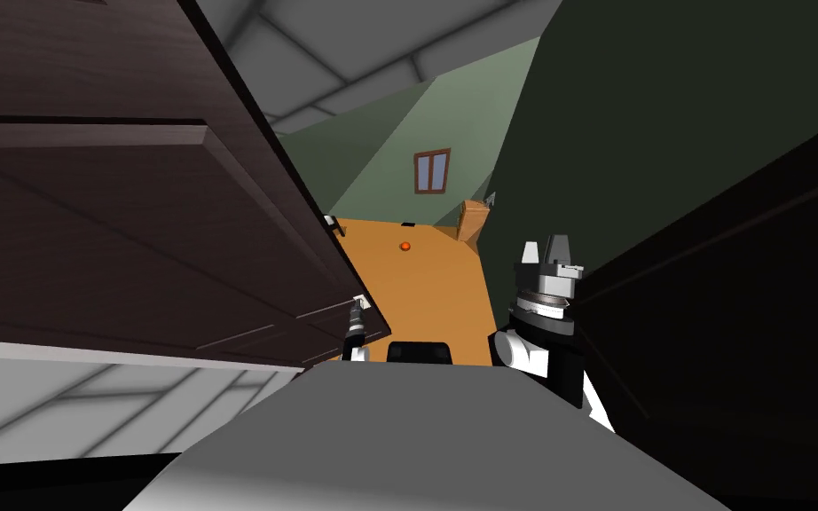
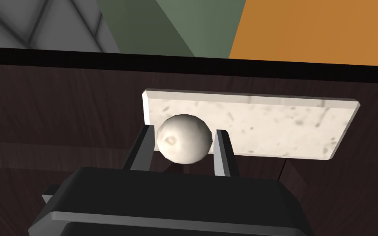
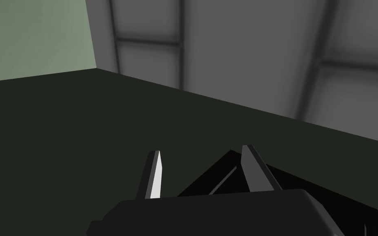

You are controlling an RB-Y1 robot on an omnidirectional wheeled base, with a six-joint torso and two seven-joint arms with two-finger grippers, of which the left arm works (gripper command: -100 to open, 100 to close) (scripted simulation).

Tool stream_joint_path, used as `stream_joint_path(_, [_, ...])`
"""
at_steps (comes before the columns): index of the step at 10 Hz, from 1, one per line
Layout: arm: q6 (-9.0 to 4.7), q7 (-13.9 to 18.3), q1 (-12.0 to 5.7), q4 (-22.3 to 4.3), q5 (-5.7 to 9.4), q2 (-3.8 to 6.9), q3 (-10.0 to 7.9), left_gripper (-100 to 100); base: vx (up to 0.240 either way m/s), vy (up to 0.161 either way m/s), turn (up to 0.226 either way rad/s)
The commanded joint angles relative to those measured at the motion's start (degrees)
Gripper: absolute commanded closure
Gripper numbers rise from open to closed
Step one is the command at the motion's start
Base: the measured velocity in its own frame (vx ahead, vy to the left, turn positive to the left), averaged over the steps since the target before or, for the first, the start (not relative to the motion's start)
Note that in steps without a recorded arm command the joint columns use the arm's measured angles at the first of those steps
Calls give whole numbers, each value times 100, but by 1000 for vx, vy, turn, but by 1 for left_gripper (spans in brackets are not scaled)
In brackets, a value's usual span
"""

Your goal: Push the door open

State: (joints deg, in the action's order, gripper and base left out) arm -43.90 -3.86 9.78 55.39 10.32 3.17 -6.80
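Observation:
A dark brown panelled door [image 1: 132,222] stands at my left, swung partly open, its free edge toward the room ahead. On it is a pale speckled plate [image 2: 274,127] with a round white knob [image 2: 184,143]. My left gripper [image 2: 183,131] is shut on that knob, one finger pressing each side; in the head view it [image 1: 358,310] sits small at the door's edge. My right gripper [image 1: 556,247] is raised beside the dark green wall [image 1: 620,133], and its fingers [image 3: 200,153] stand open with nothing between them.
Through the gap lies an orange floor [image 1: 425,284] with a small orange thing [image 1: 405,246] on it. A brown box [image 1: 472,219] stands by the far green wall, under a window [image 1: 432,170]. A dark panel [image 1: 753,310] closes in my right side.

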Motion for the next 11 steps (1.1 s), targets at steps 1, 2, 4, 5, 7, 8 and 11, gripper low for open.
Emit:
stream_joint_path(1, [-5,3,10,-2,1,-4,1,100,-14,-4,1])
stream_joint_path(2, [-5,3,10,-2,1,-4,1,100,-9,-4,2])
stream_joint_path(4, [24,-25,5,-18,47,23,-81,100,62,-4,21])
stream_joint_path(5, [29,-33,2,-18,61,30,-107,100,201,-30,46])
stream_joint_path(7, [48,-66,-14,-22,129,50,-230,100,207,-22,58])
stream_joint_path(8, [60,-86,-23,-24,168,55,-300,100,209,-16,62])
stream_joint_path(11, [101,-156,-56,-31,308,31,-554,100,227,-10,69])
